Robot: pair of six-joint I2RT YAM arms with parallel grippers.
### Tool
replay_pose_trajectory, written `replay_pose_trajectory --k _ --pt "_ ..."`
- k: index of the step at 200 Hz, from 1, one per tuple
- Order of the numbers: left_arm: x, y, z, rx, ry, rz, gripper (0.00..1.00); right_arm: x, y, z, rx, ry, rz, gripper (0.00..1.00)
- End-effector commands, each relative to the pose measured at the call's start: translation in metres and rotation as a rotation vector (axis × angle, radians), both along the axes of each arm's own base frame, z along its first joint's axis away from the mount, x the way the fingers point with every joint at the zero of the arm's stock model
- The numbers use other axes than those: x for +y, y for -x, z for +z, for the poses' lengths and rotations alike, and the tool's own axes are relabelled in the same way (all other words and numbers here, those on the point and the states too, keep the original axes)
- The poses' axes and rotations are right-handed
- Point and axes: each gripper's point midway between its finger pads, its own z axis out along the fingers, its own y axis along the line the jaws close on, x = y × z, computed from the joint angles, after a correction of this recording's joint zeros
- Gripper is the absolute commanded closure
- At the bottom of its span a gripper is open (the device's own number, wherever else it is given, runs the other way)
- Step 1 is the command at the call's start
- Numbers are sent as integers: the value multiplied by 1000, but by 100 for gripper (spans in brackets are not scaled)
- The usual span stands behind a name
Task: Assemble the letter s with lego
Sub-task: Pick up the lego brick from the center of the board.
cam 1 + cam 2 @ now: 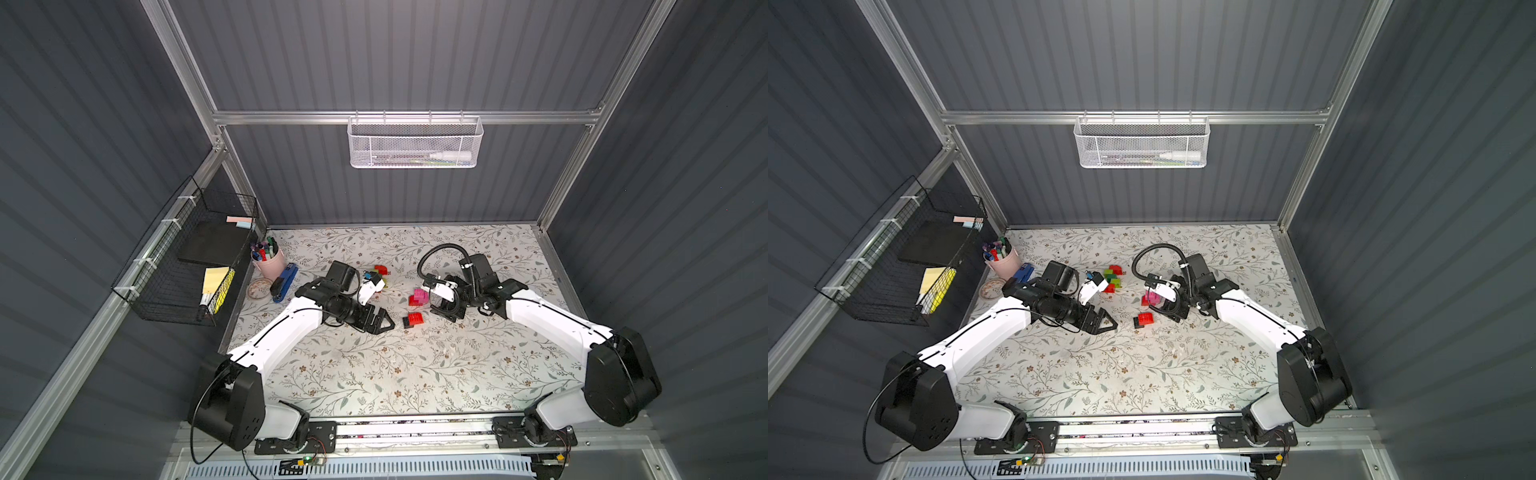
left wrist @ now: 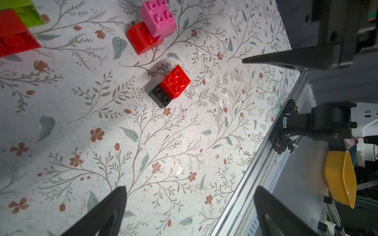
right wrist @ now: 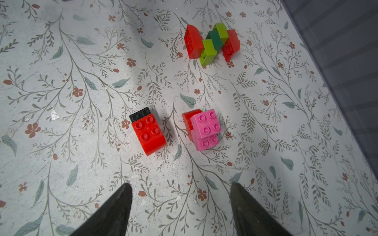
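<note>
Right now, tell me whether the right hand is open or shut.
Open. The right hand shows its fingers wide apart in its wrist view, nothing between them.

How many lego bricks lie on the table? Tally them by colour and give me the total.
red bricks: 4
lime green bricks: 2
dark green brick: 1
pink bricks: 2, one stacked on the other
black brick: 1
Total: 10
</note>
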Motion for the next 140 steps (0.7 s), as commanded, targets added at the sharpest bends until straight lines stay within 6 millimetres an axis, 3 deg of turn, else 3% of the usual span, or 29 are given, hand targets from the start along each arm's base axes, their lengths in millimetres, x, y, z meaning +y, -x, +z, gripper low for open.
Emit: replay_pose_trajectory --k 1,63,103,140 --pt "-4 -10 4 -49 -16 -27 1 -1 -1 7 0 -66 -36 21" --pt "-23 -10 -6 -129 -90 -123 1 -11 -6 10 -4 -141 -134 16" --pt "-38 -23 -24 -240 -255 -228 2 -14 -9 12 70 -254 -261 14" --pt "-57 -33 -36 -328 -302 -331 4 -15 -7 13 158 -368 -375 13"
